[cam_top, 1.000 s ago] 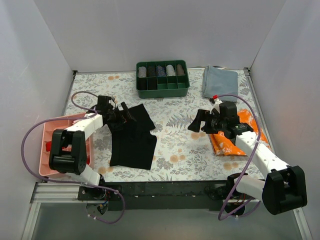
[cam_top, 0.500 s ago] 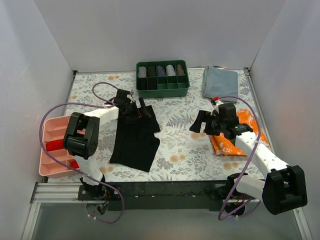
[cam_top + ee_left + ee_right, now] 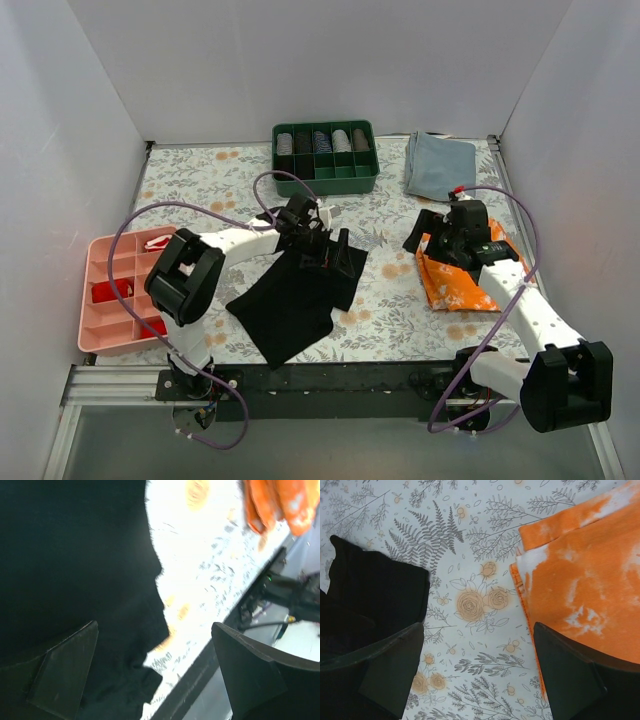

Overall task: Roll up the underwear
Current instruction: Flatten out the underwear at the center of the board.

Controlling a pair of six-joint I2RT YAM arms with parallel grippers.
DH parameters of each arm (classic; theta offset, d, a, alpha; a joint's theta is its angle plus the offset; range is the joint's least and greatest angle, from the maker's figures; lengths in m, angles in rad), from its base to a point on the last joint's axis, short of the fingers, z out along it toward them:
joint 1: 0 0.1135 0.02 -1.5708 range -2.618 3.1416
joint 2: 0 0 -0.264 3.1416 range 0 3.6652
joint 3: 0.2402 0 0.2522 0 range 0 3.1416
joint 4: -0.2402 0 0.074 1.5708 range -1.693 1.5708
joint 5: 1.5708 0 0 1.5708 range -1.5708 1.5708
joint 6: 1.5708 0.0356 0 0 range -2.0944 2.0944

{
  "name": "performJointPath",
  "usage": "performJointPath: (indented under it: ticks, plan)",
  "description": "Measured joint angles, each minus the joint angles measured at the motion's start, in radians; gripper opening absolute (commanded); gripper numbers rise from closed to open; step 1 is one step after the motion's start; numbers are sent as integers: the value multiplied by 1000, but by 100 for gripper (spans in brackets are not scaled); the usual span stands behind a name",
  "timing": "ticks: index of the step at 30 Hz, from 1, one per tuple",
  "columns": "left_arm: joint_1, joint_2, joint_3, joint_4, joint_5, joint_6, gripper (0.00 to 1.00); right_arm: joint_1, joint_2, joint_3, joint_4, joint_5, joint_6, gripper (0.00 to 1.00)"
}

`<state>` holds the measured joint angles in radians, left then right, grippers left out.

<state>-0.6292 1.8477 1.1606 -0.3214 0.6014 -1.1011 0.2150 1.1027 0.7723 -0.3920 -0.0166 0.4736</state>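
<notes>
The black underwear (image 3: 295,300) lies spread and skewed on the floral table, front centre. My left gripper (image 3: 330,255) is low over its far right corner. In the left wrist view (image 3: 155,680) the jaws stand wide apart, with the black fabric (image 3: 75,555) under the left finger (image 3: 65,672). My right gripper (image 3: 420,232) is open and empty over bare table between the underwear and the orange cloth. In the right wrist view (image 3: 480,680) the underwear's corner (image 3: 375,590) is at the left.
An orange-and-white cloth (image 3: 465,280) lies under my right arm and shows in the right wrist view (image 3: 590,580). A green sectioned box (image 3: 325,157) with rolled items stands at the back. A grey-blue folded cloth (image 3: 440,165) lies back right. A pink tray (image 3: 115,300) stands front left.
My left gripper has swept right from near the pink tray to the table's middle, and the underwear has shifted right and turned with it. My right gripper has pulled back slightly to the right.
</notes>
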Motion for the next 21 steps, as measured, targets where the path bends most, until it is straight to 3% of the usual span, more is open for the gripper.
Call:
performJointPath:
  ticks: [4,7,13,21]
  plan:
    - [6,-100,0,-51,-1,30,98,0,39,3,11,-70,-11,84]
    - [12,-253,-13,-75,-105,25,98,0,105,9,42,-157,-26,73]
    - [45,-563,-158,-79,-373,-95,98,46,262,50,112,-325,-36,75]
    - [71,-674,-481,-163,-489,-328,98,195,515,248,171,-442,-55,81]
